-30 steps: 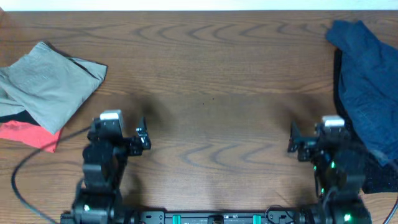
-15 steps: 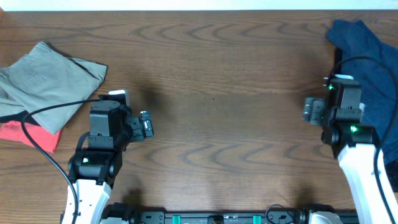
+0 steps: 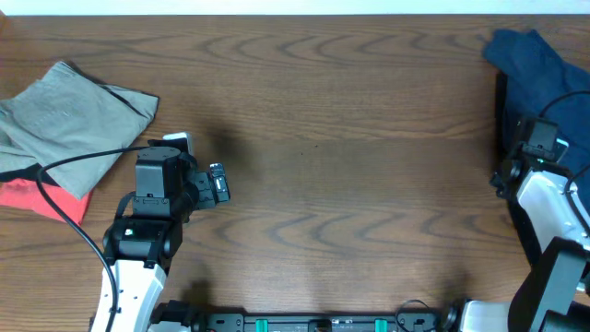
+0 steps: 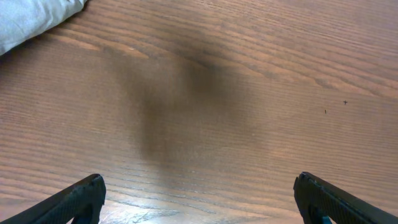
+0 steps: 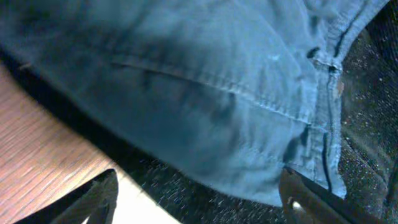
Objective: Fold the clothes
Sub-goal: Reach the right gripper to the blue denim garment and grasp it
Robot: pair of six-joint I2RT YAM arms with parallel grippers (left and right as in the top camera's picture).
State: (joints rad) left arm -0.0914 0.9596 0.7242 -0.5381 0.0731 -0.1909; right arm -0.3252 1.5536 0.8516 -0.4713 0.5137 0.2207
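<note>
Right fingers [image 5: 99,199], spread wide, hang over the navy garment [image 5: 186,93] at the right edge of the table [image 3: 323,111]. Its seam runs between them, and it lies on one speckled black garment [image 5: 367,124]. Left fingers [image 4: 81,199], also spread, hang over bare wood. Far left: one grey garment [image 3: 69,120] atop one black garment and one red garment [image 3: 41,198]. Five garments in all.

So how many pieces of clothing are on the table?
5: grey-khaki garment over black garment and coral-red garment, left; navy-blue garment over speckled black garment, right. Others may hide underneath.
</note>
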